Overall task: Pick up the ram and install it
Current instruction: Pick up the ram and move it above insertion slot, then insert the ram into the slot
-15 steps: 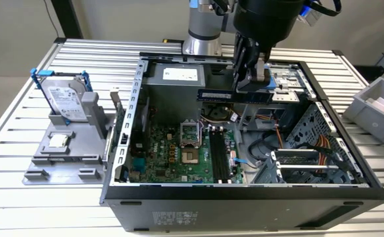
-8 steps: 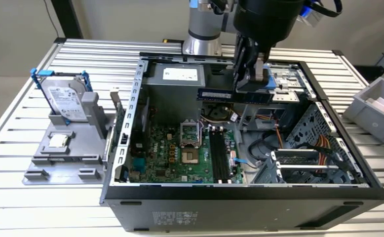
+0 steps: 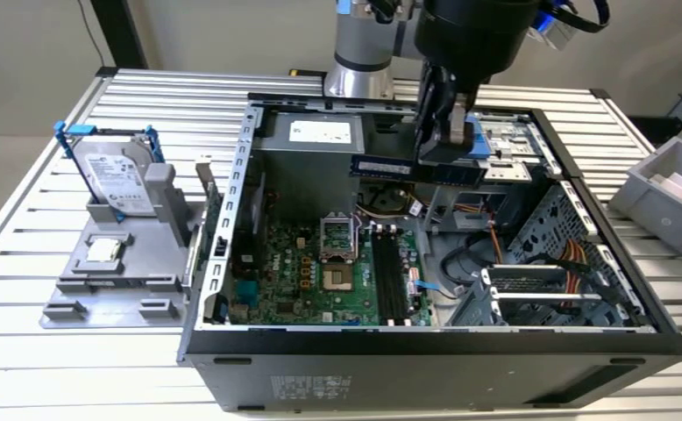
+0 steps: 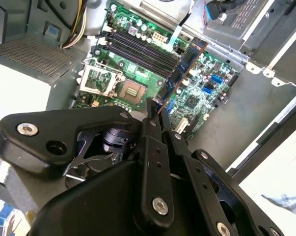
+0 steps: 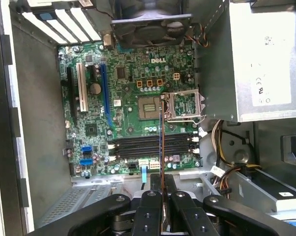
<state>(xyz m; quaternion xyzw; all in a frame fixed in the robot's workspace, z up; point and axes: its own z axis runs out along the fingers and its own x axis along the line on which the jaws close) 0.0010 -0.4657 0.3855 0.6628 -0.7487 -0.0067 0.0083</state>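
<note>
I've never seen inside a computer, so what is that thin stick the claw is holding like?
The ram is a long, thin, flat bluish circuit board with dark chips along it. The gripper is shut on it near the middle, holding it level, on edge above the motherboard in the open case.

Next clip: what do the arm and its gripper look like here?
The arm is a silver-grey cylinder with blue trim, ending in a wide black round housing. The gripper is matte black: flat jointed link bars fastened with silver screws, narrowing toward the tip.
</note>
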